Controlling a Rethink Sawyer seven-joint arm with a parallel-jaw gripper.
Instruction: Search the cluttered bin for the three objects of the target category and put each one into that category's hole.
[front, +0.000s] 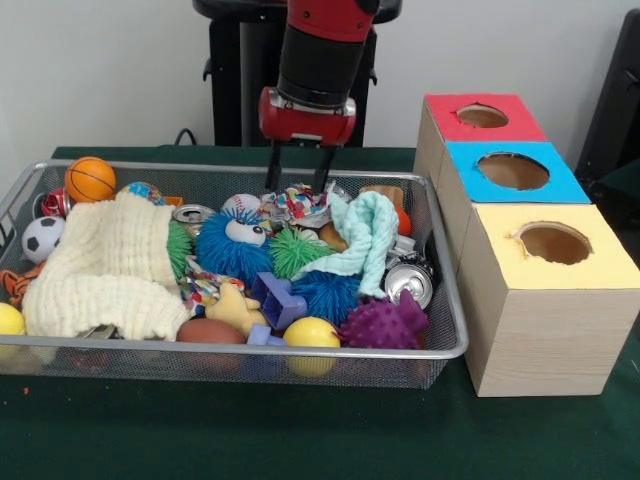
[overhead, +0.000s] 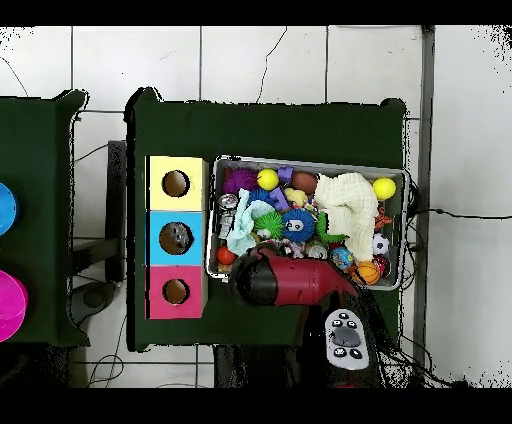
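A: Where does the sorting stand?

B: Early, I'd judge. The red and black arm's gripper (front: 297, 185) hangs at the far side of the wide silver wire-mesh bin (front: 452, 330). Its two dark fingers are spread and straddle a small white wrinkly wad printed with red, blue and yellow patches (front: 297, 203). They are not clamped on it.

A: So nothing is grasped?

B: Released, as far as I can see; the tips dip behind the clutter, so contact is hard to rule out.

A: And the round hole with the yellow surround (front: 554, 242)?

B: It sits on the pale wood-grain box to the right of the bin, nearest the camera. I cannot see inside it. Another printed wad (front: 201, 291) seems to peek out beside the cream knitted cloth (front: 105, 270). Probably all three remain.
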